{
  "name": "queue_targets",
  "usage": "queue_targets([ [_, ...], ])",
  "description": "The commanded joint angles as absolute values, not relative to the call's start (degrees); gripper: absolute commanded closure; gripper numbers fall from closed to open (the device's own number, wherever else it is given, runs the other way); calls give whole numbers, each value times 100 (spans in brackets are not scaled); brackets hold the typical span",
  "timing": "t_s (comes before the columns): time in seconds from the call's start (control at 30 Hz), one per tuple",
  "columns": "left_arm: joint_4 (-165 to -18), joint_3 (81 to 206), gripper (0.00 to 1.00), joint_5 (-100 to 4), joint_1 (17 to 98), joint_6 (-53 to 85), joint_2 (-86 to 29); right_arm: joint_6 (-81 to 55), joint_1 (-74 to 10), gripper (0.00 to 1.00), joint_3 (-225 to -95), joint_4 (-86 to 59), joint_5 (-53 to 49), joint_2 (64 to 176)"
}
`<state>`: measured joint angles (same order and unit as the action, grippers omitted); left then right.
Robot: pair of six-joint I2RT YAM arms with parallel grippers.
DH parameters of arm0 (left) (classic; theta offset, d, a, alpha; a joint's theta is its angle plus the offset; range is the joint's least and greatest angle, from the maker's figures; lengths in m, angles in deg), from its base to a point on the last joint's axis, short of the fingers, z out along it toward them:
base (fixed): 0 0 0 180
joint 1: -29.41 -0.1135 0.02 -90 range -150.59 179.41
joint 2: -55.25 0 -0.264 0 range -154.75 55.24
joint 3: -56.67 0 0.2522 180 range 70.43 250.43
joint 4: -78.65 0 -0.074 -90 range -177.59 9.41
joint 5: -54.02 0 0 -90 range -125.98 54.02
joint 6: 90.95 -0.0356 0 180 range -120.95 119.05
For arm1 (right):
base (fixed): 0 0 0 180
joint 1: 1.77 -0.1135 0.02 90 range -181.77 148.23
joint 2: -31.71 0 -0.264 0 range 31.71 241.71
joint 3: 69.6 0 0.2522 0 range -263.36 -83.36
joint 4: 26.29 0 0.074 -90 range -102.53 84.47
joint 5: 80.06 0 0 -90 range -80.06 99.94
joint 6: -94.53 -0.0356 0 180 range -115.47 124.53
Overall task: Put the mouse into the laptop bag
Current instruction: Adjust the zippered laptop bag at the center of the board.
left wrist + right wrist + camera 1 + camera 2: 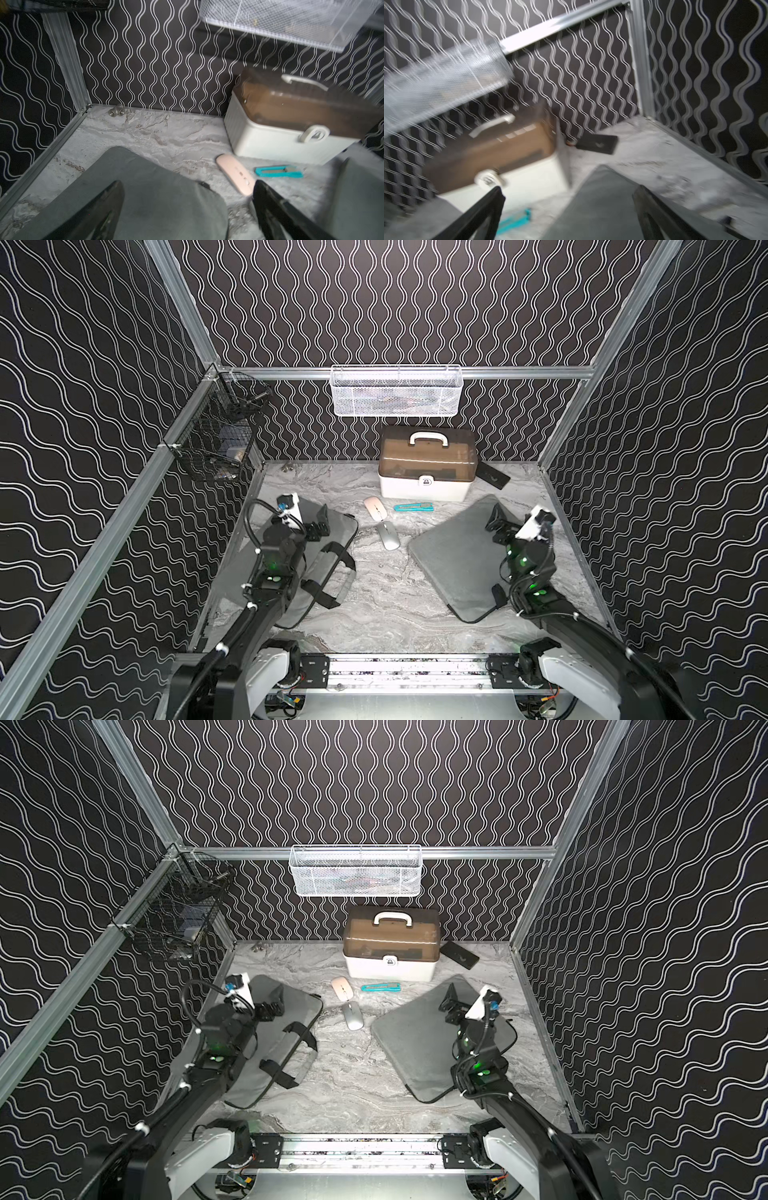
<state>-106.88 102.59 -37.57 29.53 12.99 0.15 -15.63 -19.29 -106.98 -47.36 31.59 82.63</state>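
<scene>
Two mice lie mid-table in both top views: a pink mouse [375,508] [342,988] [234,176] and, just nearer, a silver mouse [387,535] [352,1016]. A grey laptop bag [336,526] [301,1006] [155,187] with black-strapped handles lies flat at the left. A second flat grey bag [453,564] [415,1052] [602,207] lies at the right. My left gripper [318,524] [272,1006] [188,187] hovers open over the left bag's far end, holding nothing. My right gripper [500,526] [453,1002] [569,192] hangs open and holds nothing over the right bag's far corner.
A white toolbox [424,472] with a brown lid stands at the back; a teal utility knife [413,507] lies before it and a black flat device [492,477] beside it. A white mesh basket [397,391] and a black wire basket [216,448] hang on the walls.
</scene>
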Motion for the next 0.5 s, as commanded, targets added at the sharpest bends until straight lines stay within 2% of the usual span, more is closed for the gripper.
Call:
queue_targets([
  [0.0, -7875, 10949, 1, -3925, 2950, 2256, -44, -2696, -1911, 0, -11019, -2682, 1552, 8044],
  [0.07, -6961, 11159, 1, -3588, 2878, 2957, -257, -3376, -1893, 0, -10913, -2916, 1314, 7935],
  [0.1, -6876, 11111, 1, -3784, 2695, 3118, -264, -3737, -1847, 0, -10968, -2708, 1349, 7886],
  [0.17, -7376, 10655, 1, -4726, 2319, 3362, 67, -4027, -1720, 0, -11244, -2324, 824, 7992],
  [0.23, -7649, 10175, 1, -4876, 2167, 3785, 613, -3874, -1714, 0, -11699, -2029, 141, 8392],
  [0.33, -6864, 10040, 1, -3940, 2143, 4112, 1459, -3808, -2050, 0, -12122, -1880, -118, 9236],
  [0.47, -5405, 10198, 1, -2763, 2144, 4507, 2215, -3632, -3216, 0, -12285, -2296, 211, 10207],
])
